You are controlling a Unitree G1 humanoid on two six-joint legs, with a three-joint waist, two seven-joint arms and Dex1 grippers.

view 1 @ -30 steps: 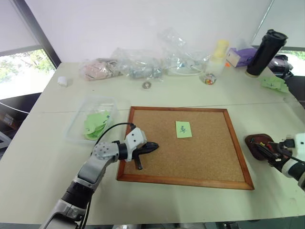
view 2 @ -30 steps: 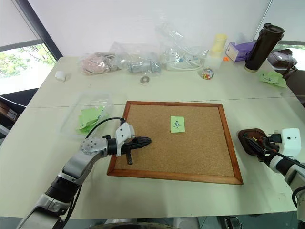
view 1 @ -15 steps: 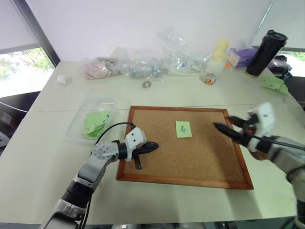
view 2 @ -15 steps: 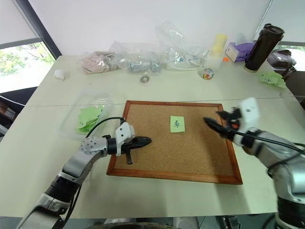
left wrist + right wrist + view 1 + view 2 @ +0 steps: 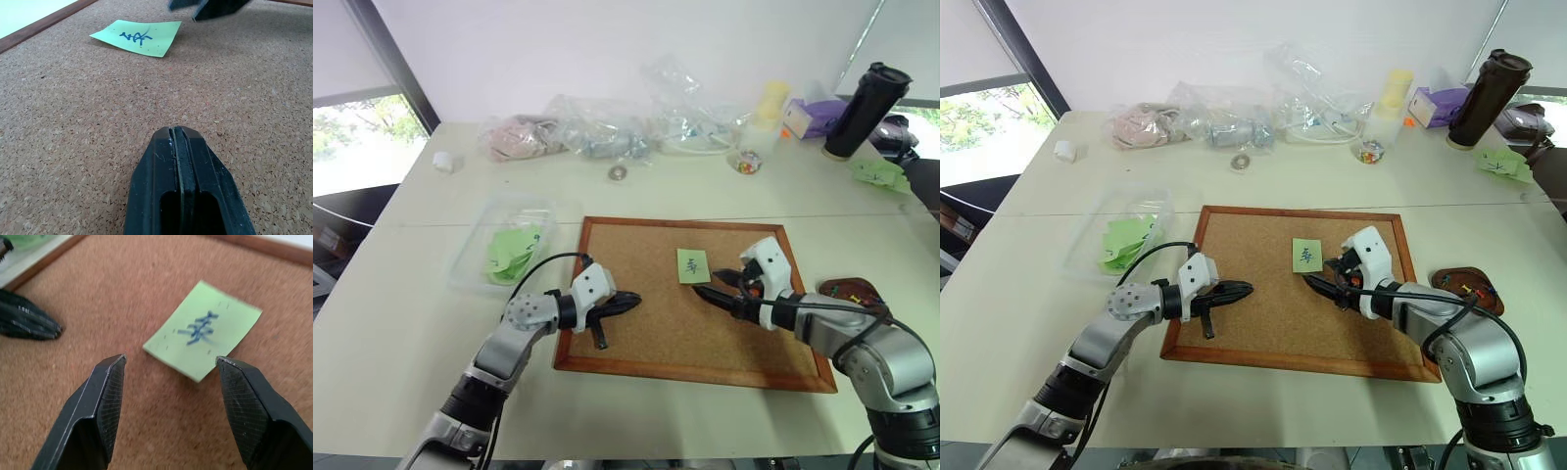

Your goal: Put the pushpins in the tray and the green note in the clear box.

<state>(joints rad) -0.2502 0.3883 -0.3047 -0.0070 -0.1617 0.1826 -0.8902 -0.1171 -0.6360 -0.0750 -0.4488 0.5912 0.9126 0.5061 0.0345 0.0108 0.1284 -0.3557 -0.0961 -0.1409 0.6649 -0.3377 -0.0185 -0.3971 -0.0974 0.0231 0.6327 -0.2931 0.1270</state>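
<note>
Approaching the green note [image 5: 203, 335] on the corkboard [image 5: 656, 323], the right gripper [image 5: 168, 377] holds its jaws wide open and empty, the note just ahead between them. The left gripper [image 5: 625, 302] rests with jaws shut, empty. Lower one jaw tip under the note's near edge, then close gently; carry it to the clear box [image 5: 470, 264].

Corkboard [image 5: 705, 333] on pale table [image 5: 401, 323]

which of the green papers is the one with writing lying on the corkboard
The green note at the corkboard's middle; the other green papers sit crumpled in the clear box or lie by the black bottle.
</note>
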